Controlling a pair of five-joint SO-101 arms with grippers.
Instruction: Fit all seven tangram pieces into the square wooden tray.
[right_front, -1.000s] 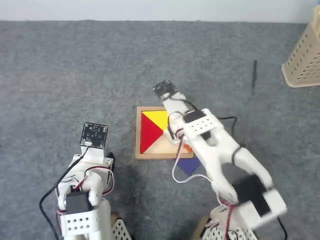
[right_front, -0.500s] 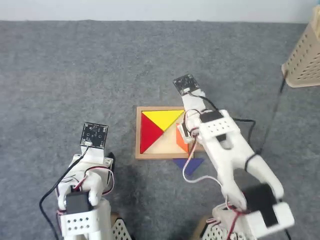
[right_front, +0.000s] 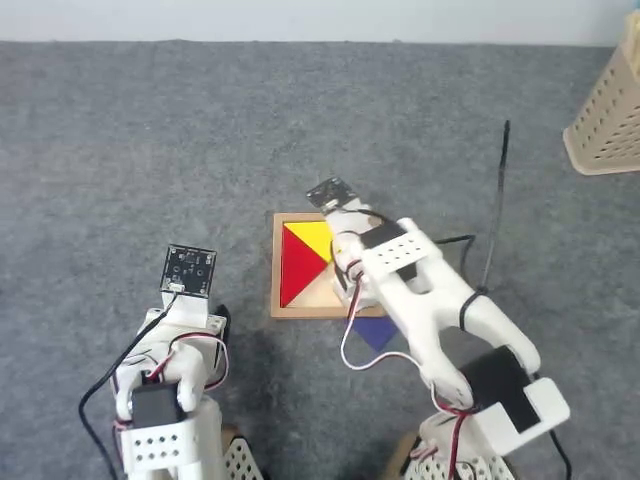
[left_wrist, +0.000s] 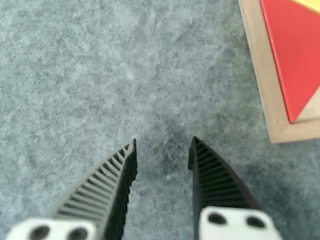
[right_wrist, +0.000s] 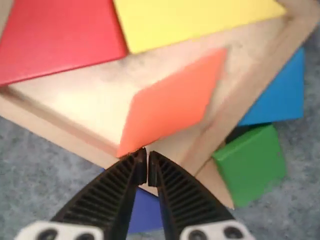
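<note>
The square wooden tray (right_front: 275, 265) lies mid-table with a red triangle (right_front: 298, 268) and a yellow triangle (right_front: 312, 238) in it. My right arm (right_front: 400, 275) covers the tray's right side. In the right wrist view an orange parallelogram (right_wrist: 172, 102) lies on the tray floor beside the red triangle (right_wrist: 60, 35) and yellow triangle (right_wrist: 195, 17). My right gripper (right_wrist: 143, 157) is shut, its tips at the parallelogram's corner by the tray rim (right_wrist: 240, 100). Outside the rim lie a blue piece (right_wrist: 280, 95), a green piece (right_wrist: 250, 165) and a dark blue triangle (right_front: 378, 332). My left gripper (left_wrist: 162, 145) is open over bare carpet near the tray's corner (left_wrist: 270, 110).
A perforated beige basket (right_front: 610, 110) stands at the far right edge. A thin black cable (right_front: 495, 215) rises to the right of the tray. Grey carpet stretches open to the left and beyond the tray.
My right arm swung right off the tray's middle, showing the orange piece inside, then came back left over it. The left arm has not moved.
</note>
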